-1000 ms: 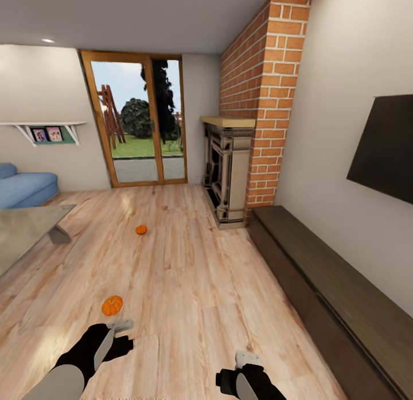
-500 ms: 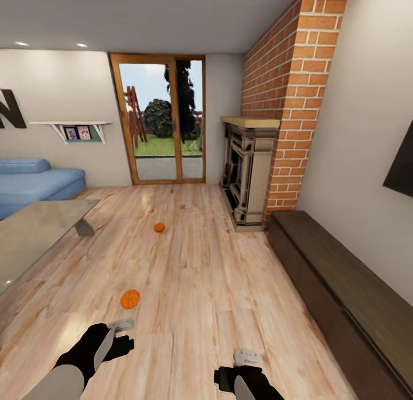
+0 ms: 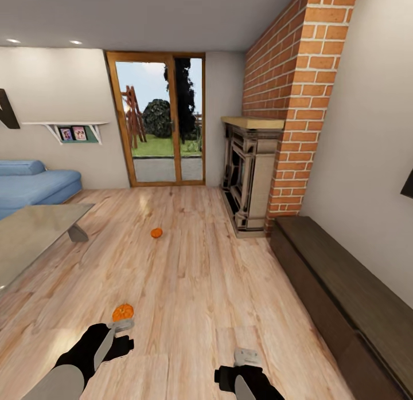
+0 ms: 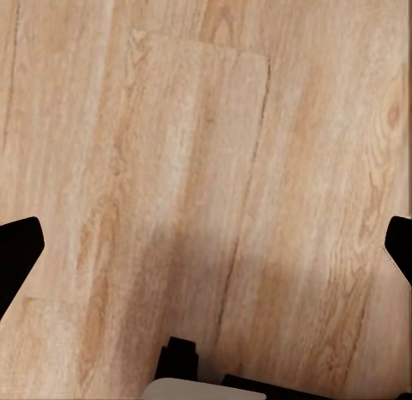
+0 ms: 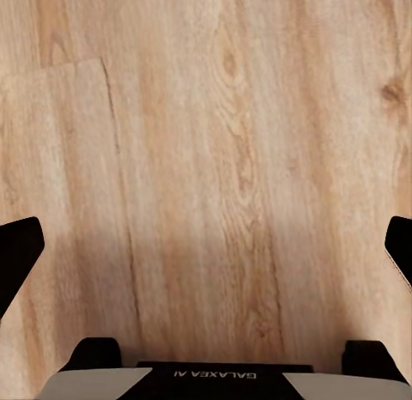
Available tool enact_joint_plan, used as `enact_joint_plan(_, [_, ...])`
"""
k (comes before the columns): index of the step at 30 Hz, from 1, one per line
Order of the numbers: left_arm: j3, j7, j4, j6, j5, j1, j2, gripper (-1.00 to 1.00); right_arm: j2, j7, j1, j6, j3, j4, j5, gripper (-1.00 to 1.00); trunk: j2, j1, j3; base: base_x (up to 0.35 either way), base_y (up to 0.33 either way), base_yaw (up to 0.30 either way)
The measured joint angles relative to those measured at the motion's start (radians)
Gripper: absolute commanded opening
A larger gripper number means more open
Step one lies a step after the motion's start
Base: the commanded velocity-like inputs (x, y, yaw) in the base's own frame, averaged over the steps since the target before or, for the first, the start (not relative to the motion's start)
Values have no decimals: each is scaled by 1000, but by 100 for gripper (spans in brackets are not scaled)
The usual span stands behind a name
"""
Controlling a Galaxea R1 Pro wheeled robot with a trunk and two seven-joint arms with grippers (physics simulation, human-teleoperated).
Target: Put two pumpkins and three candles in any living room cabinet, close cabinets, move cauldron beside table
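Both claws, left point(image 3: 121, 325) and right point(image 3: 246, 357), gape empty; long cabinet point(image 3: 344, 291) runs lengthwise along the wall.

The head camera has turned and moved forward: the nearer pumpkin point(image 3: 123, 312) now sits just beyond the left gripper point(image 3: 121, 325), partly hidden behind it. The farther pumpkin point(image 3: 156, 232) and the fireplace point(image 3: 249, 179) appear closer.

Glossy pale wood floor point(image 3: 201, 285), matt dark-wood cabinet point(image 3: 338, 285), reflective glass table point(image 3: 28, 239).
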Motion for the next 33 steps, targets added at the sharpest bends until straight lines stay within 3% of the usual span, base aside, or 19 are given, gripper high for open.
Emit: enact_joint_plan(33, [0,0,0,0,0,0,0,100,3,0,0,-1,3,0,1,100,0,0,0,336,-1,16])
